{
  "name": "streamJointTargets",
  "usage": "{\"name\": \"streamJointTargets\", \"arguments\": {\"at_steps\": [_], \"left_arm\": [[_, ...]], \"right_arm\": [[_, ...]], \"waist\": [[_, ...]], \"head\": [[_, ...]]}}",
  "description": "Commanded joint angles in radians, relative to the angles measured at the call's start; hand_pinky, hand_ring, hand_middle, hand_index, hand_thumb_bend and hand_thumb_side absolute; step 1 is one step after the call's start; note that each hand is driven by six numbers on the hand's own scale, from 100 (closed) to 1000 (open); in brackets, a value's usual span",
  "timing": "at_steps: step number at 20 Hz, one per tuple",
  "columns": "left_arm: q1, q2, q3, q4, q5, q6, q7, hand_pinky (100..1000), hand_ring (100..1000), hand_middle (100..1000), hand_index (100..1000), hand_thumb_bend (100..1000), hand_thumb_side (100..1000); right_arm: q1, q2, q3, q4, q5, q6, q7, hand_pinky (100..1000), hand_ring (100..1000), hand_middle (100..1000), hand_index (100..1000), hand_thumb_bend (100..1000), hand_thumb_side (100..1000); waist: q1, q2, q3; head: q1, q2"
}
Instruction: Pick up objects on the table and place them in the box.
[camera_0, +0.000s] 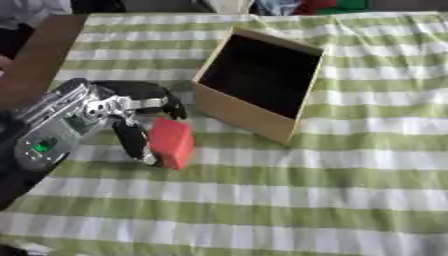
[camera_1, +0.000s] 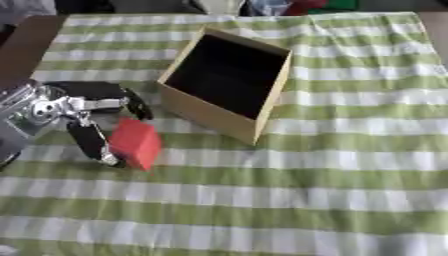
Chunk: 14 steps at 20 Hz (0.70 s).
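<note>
Green-striped cloth on the worktop (camera_0: 262, 200) is lying below my left hand (camera_0: 131, 117), which is open around the red block (camera_0: 171, 142). It's looking light and rigid. Beyond my fingers, the box (camera_0: 249, 117) is waiting.

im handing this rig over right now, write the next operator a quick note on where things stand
Left hand: at the red block, thumb and fingers open around it; the block looks to be on or just above the tablecloth.
Right hand: not in view.
Box: open, just right of the block; its inside looks dark and shows nothing.
Done: block reached.
Left: grasp and lift the block, carry it right and release it in the box.
</note>
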Motion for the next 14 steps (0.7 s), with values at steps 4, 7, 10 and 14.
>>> {"name": "streamJointTargets", "arguments": {"at_steps": [4, 7, 10, 14], "left_arm": [[-0.014, 0.012, 0.009, -0.015, 0.01, 0.011, 0.02, 852, 774, 537, 714, 481, 100], [-0.015, 0.013, 0.009, -0.021, 0.021, 0.02, 0.025, 847, 726, 508, 570, 450, 100], [-0.015, 0.018, 0.01, -0.03, 0.024, 0.024, 0.03, 840, 711, 498, 545, 415, 100], [-0.014, 0.033, 0.018, -0.045, 0.023, 0.024, 0.046, 819, 694, 479, 497, 323, 100]], "right_arm": [[-0.006, -0.011, -0.007, -0.02, -0.006, 0.002, -0.001, 886, 726, 717, 880, 100, 606], [-0.005, -0.01, -0.008, -0.02, -0.005, 0.004, -0.002, 887, 727, 717, 880, 100, 607], [-0.004, -0.01, -0.008, -0.02, -0.005, 0.005, -0.003, 887, 727, 716, 880, 100, 608], [-0.001, -0.009, -0.008, -0.02, -0.005, 0.007, -0.003, 888, 727, 716, 881, 100, 611]], "waist": [[-0.001, -0.017, 0.0], [-0.002, -0.017, 0.0], [-0.003, -0.018, 0.001], [-0.001, -0.02, 0.003]], "head": [[0.002, -0.005], [0.002, -0.006], [0.001, -0.006], [0.0, -0.005]]}}
